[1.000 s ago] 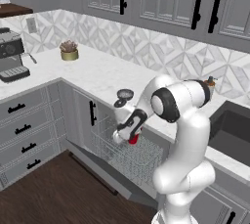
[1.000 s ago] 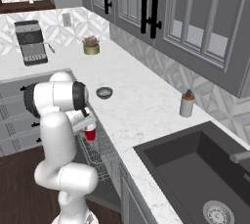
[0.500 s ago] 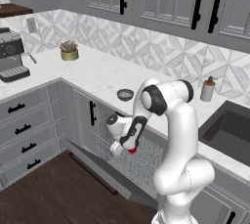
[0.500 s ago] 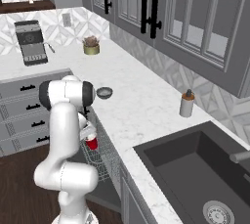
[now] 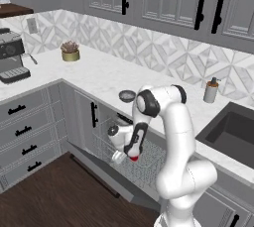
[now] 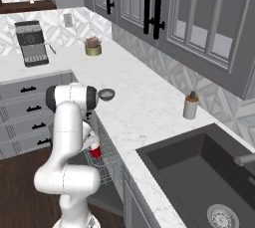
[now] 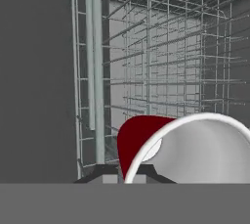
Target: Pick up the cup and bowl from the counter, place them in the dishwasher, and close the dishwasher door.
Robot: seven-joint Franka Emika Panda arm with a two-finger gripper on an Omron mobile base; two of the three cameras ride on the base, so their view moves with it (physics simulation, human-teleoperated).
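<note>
Inside the open built-in grey dishwasher (image 5: 130, 157), above its light wire rack (image 5: 149, 157), the white arm reaches down with its two-finger gripper (image 5: 130, 157) pinching the small red tapered plastic cup with white rim (image 5: 133, 158). In the right base view the cup (image 6: 95, 151) shows red just beside the arm's wrist, over the rack (image 6: 107, 165). In the hand view the cup (image 7: 141, 137) lies tilted close to the camera, white rim and pale inside turned toward the lens, with the rack's wire grid (image 7: 161, 61) behind it. The flat grey drop-down dishwasher door (image 5: 106, 174) hangs open, sloping toward the dark wood floor (image 5: 49, 196). The small shallow round grey bowl with dark rim (image 5: 127, 95) sits on the long white marble counter (image 5: 94, 75), near its front edge, just behind the arm's shoulder; it is also seen in the right base view (image 6: 106, 93). A grey soap dispenser with dark pump (image 5: 211, 90) stands near the dark sink (image 5: 230, 137).
</note>
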